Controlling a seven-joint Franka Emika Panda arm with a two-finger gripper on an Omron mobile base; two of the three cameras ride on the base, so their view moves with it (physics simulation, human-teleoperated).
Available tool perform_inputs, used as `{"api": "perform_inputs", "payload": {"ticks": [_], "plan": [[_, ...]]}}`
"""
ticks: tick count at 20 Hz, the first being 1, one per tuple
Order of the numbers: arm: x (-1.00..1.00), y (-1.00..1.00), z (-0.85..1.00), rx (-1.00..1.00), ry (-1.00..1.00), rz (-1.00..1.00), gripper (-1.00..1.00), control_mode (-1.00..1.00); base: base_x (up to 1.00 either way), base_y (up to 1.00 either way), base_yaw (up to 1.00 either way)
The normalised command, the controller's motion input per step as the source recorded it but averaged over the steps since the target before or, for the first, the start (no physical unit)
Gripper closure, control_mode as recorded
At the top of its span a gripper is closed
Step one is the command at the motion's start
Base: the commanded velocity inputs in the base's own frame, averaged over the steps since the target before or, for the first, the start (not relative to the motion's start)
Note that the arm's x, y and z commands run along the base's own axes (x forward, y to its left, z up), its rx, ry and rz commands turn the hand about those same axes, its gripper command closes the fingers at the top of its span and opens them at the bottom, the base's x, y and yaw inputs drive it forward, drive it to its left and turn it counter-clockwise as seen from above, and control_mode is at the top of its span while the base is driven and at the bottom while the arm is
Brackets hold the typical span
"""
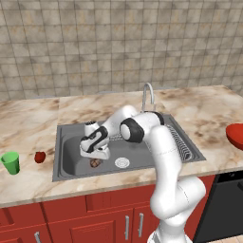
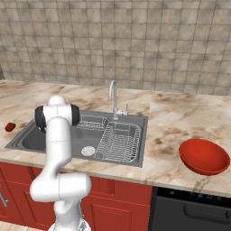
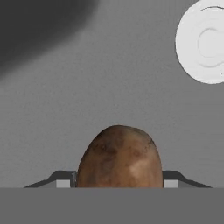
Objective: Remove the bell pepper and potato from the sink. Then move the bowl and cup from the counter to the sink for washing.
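Note:
The brown potato (image 3: 119,159) lies low in the grey sink (image 1: 68,142), a little left of the round drain (image 3: 205,41). My gripper (image 3: 118,183) reaches down into the basin and is shut on the potato, one fingertip pressed against each side. From the left base view the hand (image 1: 94,144) hangs right over the potato (image 1: 96,163). The red bell pepper (image 1: 40,156) rests on the counter left of the sink, beside the green cup (image 1: 10,163). The wide red bowl (image 2: 204,156) sits on the counter far to the right.
A wire dish rack (image 2: 119,142) fills the sink's right half. The chrome faucet (image 2: 113,97) rises behind the basin. Marble counter (image 1: 28,123) runs on both sides, with a tiled wall behind and red cabinets below.

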Motion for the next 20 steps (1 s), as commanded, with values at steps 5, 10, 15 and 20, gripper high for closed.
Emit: {"api": "perform_inputs", "payload": {"ticks": [5,10,15,20], "plan": [[-0.12,-0.08,0.43,0.0,-0.11,-0.02,1.0,-1.0,0.0,0.0,0.0],[-0.22,-0.12,0.49,0.0,-0.04,-0.01,1.0,-1.0,0.0,0.0,0.0],[-0.25,-0.15,0.52,0.0,0.0,0.0,1.0,-1.0,0.0,0.0,0.0],[-0.25,-0.16,0.51,0.0,0.0,0.0,1.0,-1.0,0.0,0.0,0.0]]}}
